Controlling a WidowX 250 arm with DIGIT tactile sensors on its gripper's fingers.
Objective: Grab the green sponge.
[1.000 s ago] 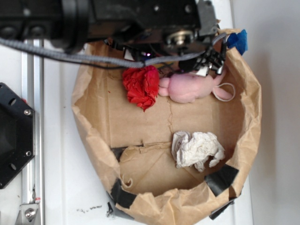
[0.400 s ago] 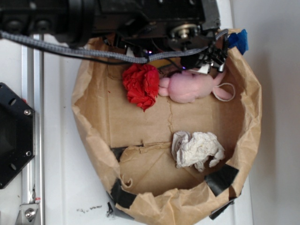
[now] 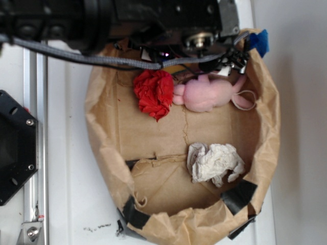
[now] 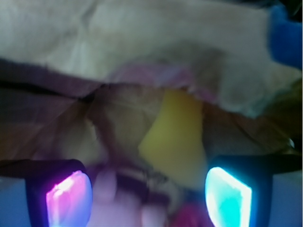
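Brown kraft paper, crumpled and rolled down at the rim, forms the one container on site: a wide paper-bag basket (image 3: pixel 94 127) patched at its near corners with black tape and standing on a white table (image 3: pixel 66 168). Inspected left to right in the exterior view, it holds a red wrinkly paper wad (image 3: pixel 154 93) near the far wall, a pink plush toy (image 3: pixel 209 95) lying on its side and touching the wad's right edge, and, well apart toward the near right, a white crumpled paper ball (image 3: pixel 214 162). A blue tab (image 3: pixel 259 42) is fixed on the far right rim. The black robot arm (image 3: pixel 153 20) overhangs the far rim, evidently because the target lies tucked against that wall, and it hides that corner from outside. Only a thin yellow sliver under the arm's cables hints at the target there. The wrist view settles the location: the small yellow foam block with the green scouring face, the green sponge (image 4: pixel 175 137), sits just beyond the plush toy's pink fabric, against the creased paper wall. The green face itself cannot be made out through the blur. The gripper (image 4: pixel 149 196) is spread wide, its two lit pads standing either side of the lower frame with nothing between them, and the sponge lies ahead of the gap, somewhat right of centre. In my judgement the jaws are held apart to straddle the block on approach; the plush toy lying close beneath is the likeliest thing to be caught by mistake.
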